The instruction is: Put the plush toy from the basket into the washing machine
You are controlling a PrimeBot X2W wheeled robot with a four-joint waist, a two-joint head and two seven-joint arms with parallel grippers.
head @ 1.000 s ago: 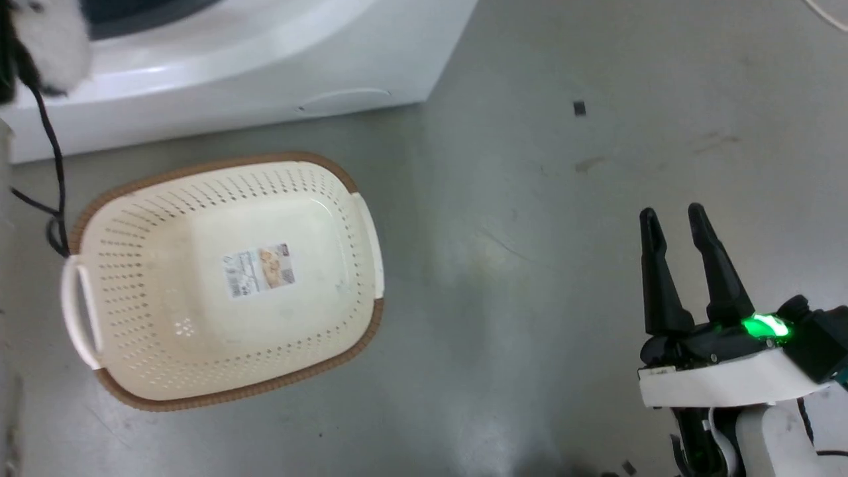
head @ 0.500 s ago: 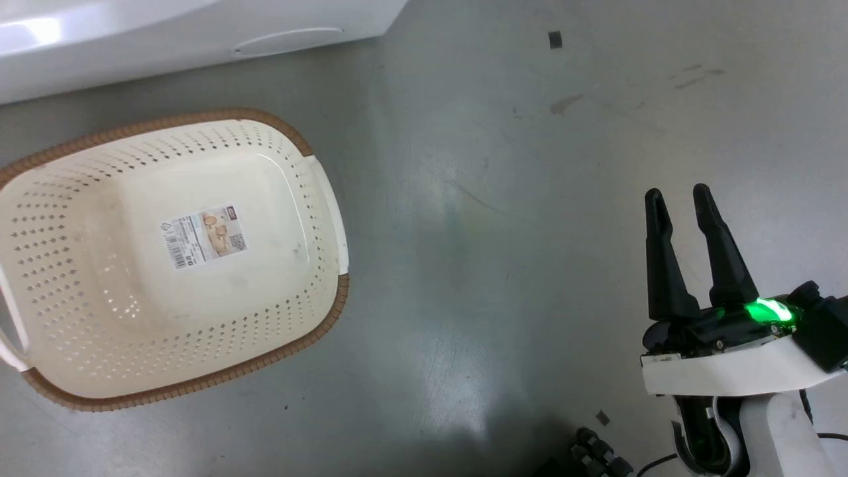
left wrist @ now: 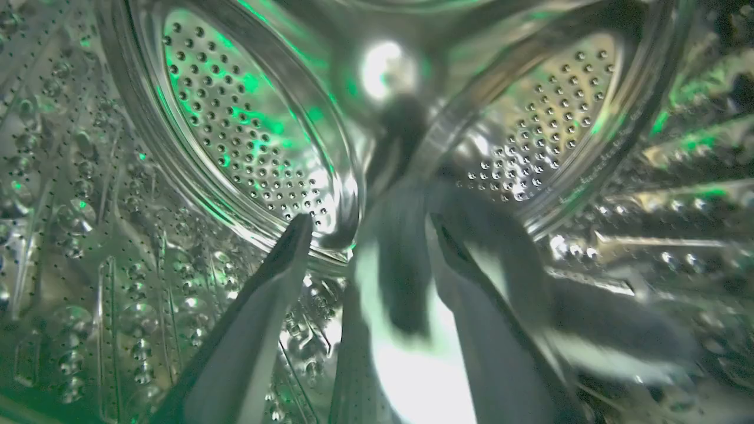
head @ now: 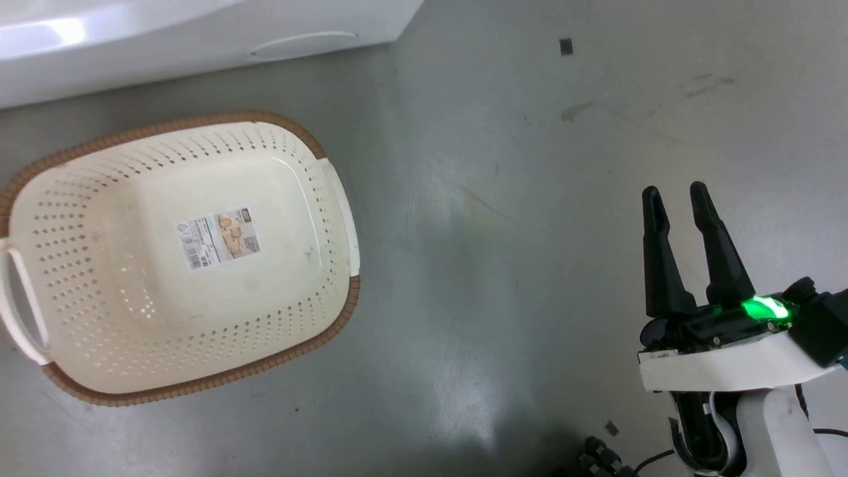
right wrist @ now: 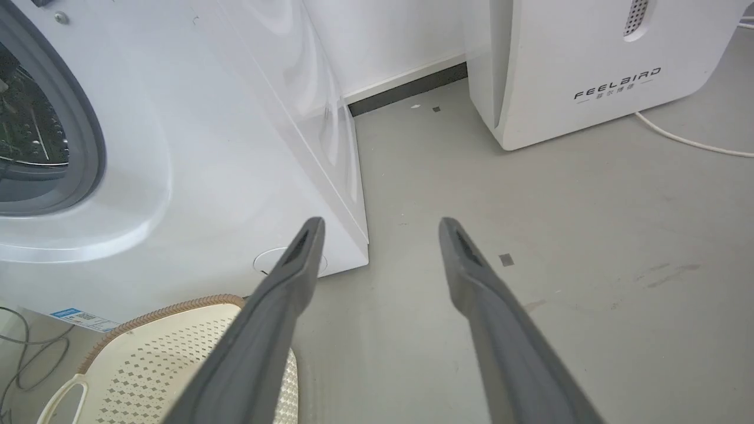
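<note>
While one plush toy (left wrist: 403, 277) blurs between the wide left gripper (left wrist: 371, 221), right gripper (head: 675, 190) gapes too; one basket (head: 285, 318) at nine o'clock.

white feelbird appliance (right wrist: 589, 59) standing on grey floor (head: 497, 232), white cable (right wrist: 689, 139) just beside it

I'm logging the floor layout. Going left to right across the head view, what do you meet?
The basket, with a paper label on its bottom → bare grey floor → small dark square on the floor → right gripper, fingers apart and pointing up the view.
</note>
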